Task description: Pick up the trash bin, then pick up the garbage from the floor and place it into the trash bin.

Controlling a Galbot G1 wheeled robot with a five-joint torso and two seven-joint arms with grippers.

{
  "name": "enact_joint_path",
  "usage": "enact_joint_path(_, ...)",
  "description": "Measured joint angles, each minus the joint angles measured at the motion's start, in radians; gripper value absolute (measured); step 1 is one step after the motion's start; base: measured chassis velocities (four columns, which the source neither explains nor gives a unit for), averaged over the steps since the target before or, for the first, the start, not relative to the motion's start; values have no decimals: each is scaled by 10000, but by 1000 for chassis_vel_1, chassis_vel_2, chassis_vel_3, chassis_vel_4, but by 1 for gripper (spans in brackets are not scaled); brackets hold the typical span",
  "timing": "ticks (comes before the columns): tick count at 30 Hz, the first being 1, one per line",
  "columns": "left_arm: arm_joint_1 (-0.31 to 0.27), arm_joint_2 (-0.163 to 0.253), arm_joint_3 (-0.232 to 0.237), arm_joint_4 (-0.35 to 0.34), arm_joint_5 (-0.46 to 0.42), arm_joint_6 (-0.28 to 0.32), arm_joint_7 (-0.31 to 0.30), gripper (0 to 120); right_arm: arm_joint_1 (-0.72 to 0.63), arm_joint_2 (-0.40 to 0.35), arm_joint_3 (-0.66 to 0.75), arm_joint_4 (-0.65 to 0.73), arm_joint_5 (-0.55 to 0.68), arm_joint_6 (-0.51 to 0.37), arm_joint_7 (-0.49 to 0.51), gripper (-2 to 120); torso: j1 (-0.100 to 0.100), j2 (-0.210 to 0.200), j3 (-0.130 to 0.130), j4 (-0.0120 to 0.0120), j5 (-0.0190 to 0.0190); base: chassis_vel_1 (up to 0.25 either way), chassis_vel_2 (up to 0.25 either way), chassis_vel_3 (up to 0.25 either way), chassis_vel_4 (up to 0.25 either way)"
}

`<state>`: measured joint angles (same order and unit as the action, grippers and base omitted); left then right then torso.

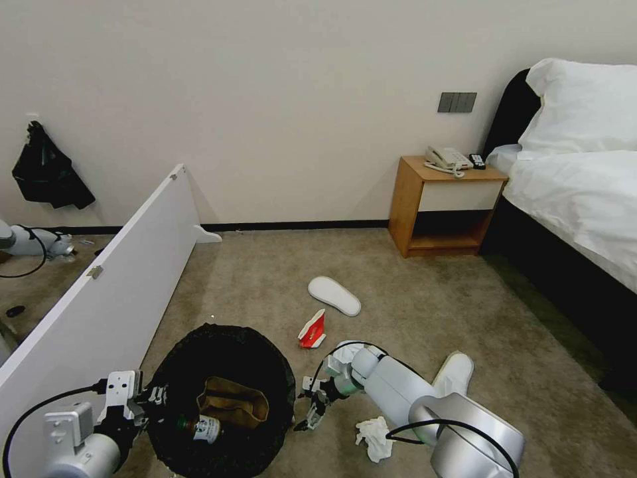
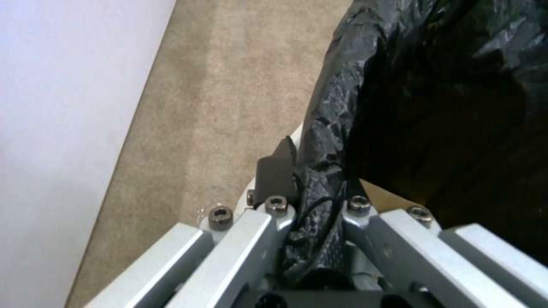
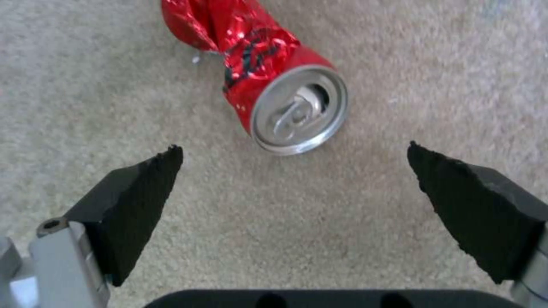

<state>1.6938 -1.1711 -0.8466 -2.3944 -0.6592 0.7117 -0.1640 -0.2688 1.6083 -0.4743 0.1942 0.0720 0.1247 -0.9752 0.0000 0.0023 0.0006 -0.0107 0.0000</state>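
Low at the carpet's near edge: round bin lined with crinkled black bag [image 1: 222, 398], rim clamped by left gripper [image 2: 311, 188], brown paper bag [image 1: 232, 401] and small bottle [image 1: 202, 428] already inside. Just beside it, right gripper [image 3: 294, 171], jaws spread wide, hovering over crushed red drink can [image 3: 268, 81] on the floor. Litter-collecting step, judged about halfway; next calls for lowering to straddle the can. Two white slippers [image 1: 334, 295], red-and-white carton [image 1: 312, 330], white tissue [image 1: 373, 437] not yet gathered. White panel beside bin visible.
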Motion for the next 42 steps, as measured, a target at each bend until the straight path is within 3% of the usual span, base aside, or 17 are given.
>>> enact_joint_path(20, 147, -120, -14, -99, 206, -33, 36, 3, -356, -2, 303, 52, 146, -173, 1059, 100, 0, 0, 0, 0, 0, 0, 0, 0, 0)
enact_joint_path(28, 140, -60, -10, -65, 188, -36, 105, 3, -523, -5, 541, 523, 1349, -256, 738, 100, 0, 0, 0, 0, 0, 0, 0, 0, 0)
enact_joint_path(31, 76, 173, -30, 87, 7, -36, 178, 3, -897, 2, 381, 1527, 2548, -345, 710, 100, 0, 1, 0, 1, 0, 0, 0, 0, 0)
enact_joint_path(42, 138, 253, -54, 132, -102, -37, 193, 3, -992, -3, 278, 1479, 2754, -445, 704, 100, 0, 0, 0, 1, -1, 0, 0, 0, 0)
